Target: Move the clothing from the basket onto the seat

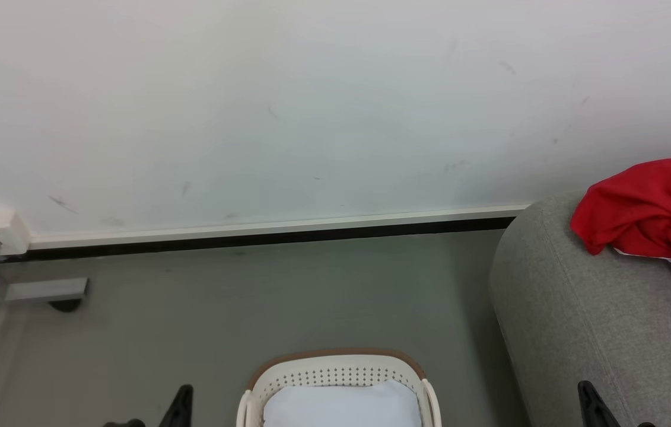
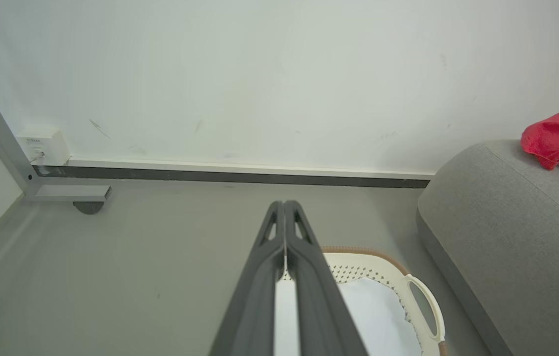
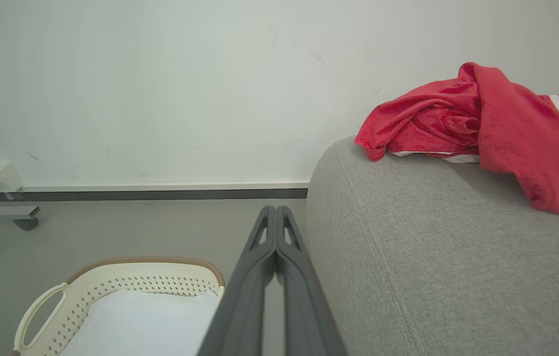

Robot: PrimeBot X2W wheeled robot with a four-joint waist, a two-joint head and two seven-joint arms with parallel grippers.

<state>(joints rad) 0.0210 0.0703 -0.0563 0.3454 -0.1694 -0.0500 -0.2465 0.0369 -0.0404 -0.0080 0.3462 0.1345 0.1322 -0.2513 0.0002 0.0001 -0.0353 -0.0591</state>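
The right fingers are pressed together with nothing between them, and the left fingers are the same, tips meeting in a closed point. The clothing is not in the basket. It lies bunched on top of the seat, up and to the right of the right fingers and well apart from them. Its long axis runs sideways across the seat's rounded edge, and the striped end trails away to the right. From the left fingers it lies much further off, far to the right beyond the seat's near corner, so the right arm is clearly the nearer one.

The basket sits low and to the left of the right fingers, low and just right of the left ones. Inside it shows only a flat pale pad and no red fabric. Judging by that, the transfer looks complete. If any move remains, it is probably a small tidy of the garment, and that would fall to the right arm.
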